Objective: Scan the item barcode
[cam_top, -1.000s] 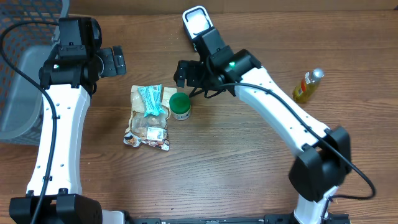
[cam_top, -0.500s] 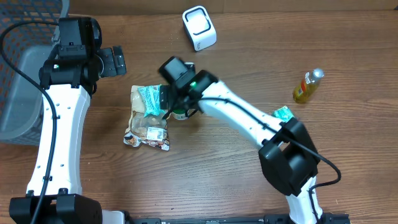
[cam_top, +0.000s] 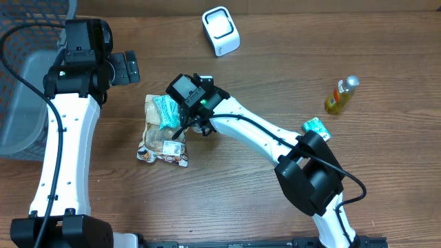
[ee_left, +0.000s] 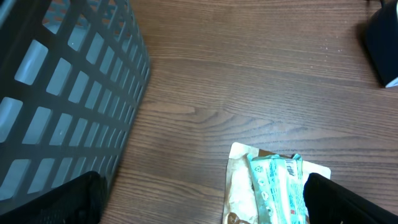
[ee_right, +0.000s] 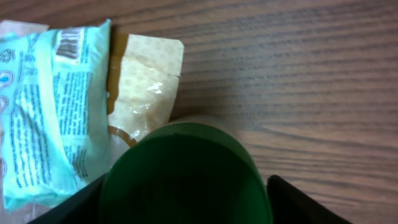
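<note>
Your right arm has swung away from the white scanner, where it hung a second ago, and come down at the middle of the surface. Nearest, the right tool sits astride the green-lidded jar, with one dark finger at each side of the lid. You cannot tell whether the fingers press on it or only flank it. The jar stands upright just beside the right edge of a beige pouch. A teal wrapper lies on top of that pouch, with a barcode showing at its far end. A small teal packet lies by the right arm's elbow. Farther out, your left tool hangs wide above bare wood just beyond the pouch, its fingers clear of everything. A grey basket stands at its left. Farthest back, the scanner sits near the far edge, well apart from the jar, and a yellow bottle is off to the right.
</note>
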